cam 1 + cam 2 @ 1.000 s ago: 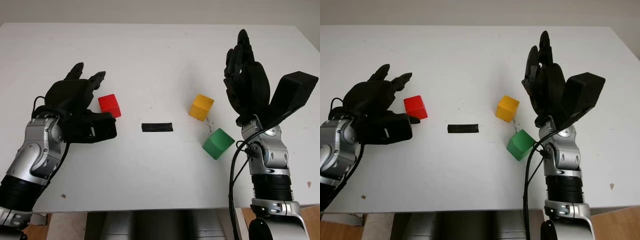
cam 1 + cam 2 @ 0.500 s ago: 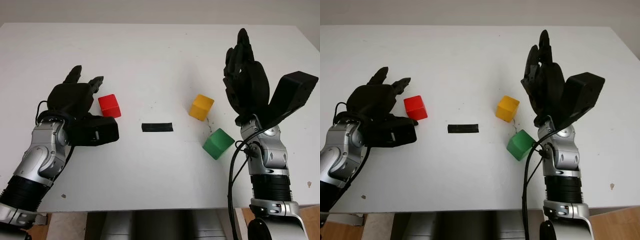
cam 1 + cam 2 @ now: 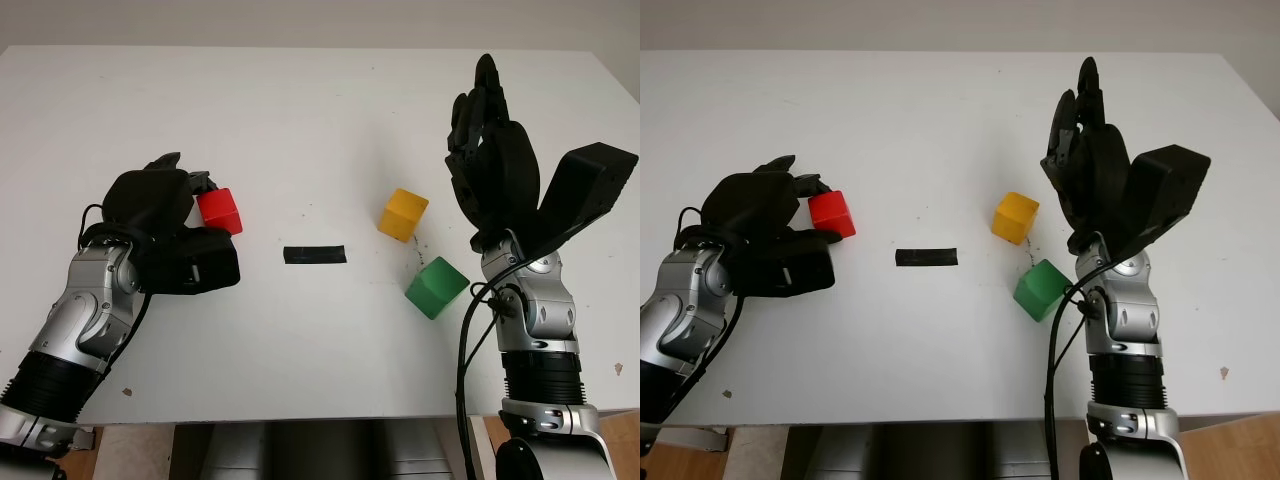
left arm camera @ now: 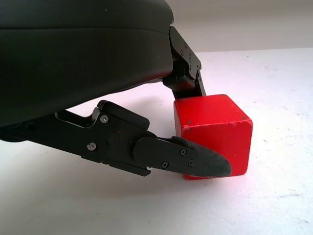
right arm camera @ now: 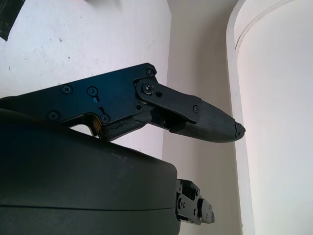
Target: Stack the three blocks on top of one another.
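The small red cube block (image 3: 219, 210) sits on the white table (image 3: 300, 120), gripped in the black left hand (image 3: 160, 215). The wrist view shows fingers (image 4: 195, 164) touching it. The right hand (image 3: 495, 165) is open, raised.

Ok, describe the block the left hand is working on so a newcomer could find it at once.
On the white table, look to the left side, where the left hand curls its fingers around a cube. That is the red block, the only red one; the yellow block and green block sit to the right.
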{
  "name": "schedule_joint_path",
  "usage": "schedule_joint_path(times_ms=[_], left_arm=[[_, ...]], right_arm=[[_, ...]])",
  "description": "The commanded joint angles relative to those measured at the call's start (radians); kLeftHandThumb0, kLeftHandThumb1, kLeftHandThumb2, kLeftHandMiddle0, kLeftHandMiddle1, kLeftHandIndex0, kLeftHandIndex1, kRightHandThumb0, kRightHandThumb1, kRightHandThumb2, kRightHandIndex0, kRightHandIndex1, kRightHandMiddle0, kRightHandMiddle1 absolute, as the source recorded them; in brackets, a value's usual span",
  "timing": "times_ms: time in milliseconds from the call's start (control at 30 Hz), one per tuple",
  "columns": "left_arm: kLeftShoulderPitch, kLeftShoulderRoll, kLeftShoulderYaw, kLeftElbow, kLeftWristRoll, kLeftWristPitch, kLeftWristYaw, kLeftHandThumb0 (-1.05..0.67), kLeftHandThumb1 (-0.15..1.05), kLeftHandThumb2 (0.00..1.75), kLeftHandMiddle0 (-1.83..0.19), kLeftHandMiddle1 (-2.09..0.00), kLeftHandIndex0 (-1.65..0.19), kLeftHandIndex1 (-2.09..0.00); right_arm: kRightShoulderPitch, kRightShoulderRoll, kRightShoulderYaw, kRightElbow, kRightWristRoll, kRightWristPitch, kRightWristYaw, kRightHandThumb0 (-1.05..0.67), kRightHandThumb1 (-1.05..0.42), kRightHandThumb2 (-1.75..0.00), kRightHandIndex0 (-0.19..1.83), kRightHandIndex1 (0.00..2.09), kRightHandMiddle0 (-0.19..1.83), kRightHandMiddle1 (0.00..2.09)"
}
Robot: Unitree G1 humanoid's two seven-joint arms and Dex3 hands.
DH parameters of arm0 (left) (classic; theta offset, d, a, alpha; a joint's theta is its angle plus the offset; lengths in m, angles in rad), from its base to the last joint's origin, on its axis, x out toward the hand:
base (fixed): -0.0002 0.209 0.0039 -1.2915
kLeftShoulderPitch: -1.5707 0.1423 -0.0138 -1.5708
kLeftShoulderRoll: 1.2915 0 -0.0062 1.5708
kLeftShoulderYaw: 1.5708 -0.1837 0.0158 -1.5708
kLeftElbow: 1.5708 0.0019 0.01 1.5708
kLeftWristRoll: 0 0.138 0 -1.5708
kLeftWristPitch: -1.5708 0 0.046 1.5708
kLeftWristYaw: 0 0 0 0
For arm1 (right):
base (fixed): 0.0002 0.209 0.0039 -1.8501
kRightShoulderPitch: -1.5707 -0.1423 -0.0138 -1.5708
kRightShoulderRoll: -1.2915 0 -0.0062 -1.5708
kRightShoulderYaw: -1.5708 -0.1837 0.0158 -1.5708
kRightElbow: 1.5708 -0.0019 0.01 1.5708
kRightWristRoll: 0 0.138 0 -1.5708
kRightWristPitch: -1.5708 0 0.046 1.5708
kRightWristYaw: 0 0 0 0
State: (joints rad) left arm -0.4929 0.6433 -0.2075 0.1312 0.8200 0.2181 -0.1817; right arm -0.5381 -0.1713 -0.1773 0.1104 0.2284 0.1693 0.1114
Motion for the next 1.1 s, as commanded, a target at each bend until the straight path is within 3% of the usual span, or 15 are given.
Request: schedule_joint_path(times_ms=[0,100,233,400,600,767,1067], left_arm=[[-0.004,-0.009,0.014,0.006,-0.015,0.004,0.007,-0.62,1.05,0.26,-0.19,-0.05,-0.31,-1.00],[-0.005,-0.015,0.014,0.014,-0.027,0.000,0.027,-0.58,1.05,0.25,-0.20,-0.06,-0.30,-1.02],[-0.002,-0.011,0.011,0.019,-0.030,-0.016,0.063,-0.45,1.05,0.23,-0.23,-0.06,-0.22,-1.24],[0.003,-0.002,0.017,-0.017,-0.034,-0.030,0.067,-0.44,1.05,0.19,-0.27,-0.06,-0.21,-1.37],[0.007,-0.009,0.040,-0.158,-0.081,-0.012,-0.041,-0.45,1.05,0.17,-0.28,-0.06,-0.16,-1.56],[-0.009,-0.047,0.065,-0.237,-0.193,0.011,-0.146,-0.43,1.05,0.17,-0.22,-0.03,-0.13,-1.61],[-0.020,-0.127,0.075,-0.274,-0.378,0.036,-0.236,-0.45,1.05,0.13,-0.10,-0.03,-0.22,-1.60]], right_arm=[[0.010,0.000,-0.001,-0.022,-0.003,0.003,-0.004,-0.66,-1.05,-0.77,-0.19,0.00,-0.19,0.00],[0.010,-0.001,-0.001,-0.023,-0.003,0.005,-0.006,-0.66,-1.05,-0.77,-0.19,0.00,-0.19,0.00],[0.010,-0.002,0.000,-0.025,-0.005,0.006,-0.006,-0.67,-1.05,-0.77,-0.19,0.00,-0.19,0.00],[0.013,0.001,0.008,-0.027,-0.009,0.010,-0.005,-0.67,-1.05,-0.76,-0.19,0.00,-0.19,0.00],[0.017,0.012,0.018,-0.021,-0.011,0.013,-0.004,-0.68,-1.05,-0.74,-0.19,0.00,-0.19,0.00],[0.020,0.016,0.034,-0.012,-0.028,-0.005,0.001,-0.67,-1.05,-0.76,-0.19,0.00,-0.19,0.00],[0.033,0.021,0.033,-0.015,-0.037,-0.019,-0.001,-0.66,-1.05,-0.77,-0.19,0.00,-0.19,0.00]])
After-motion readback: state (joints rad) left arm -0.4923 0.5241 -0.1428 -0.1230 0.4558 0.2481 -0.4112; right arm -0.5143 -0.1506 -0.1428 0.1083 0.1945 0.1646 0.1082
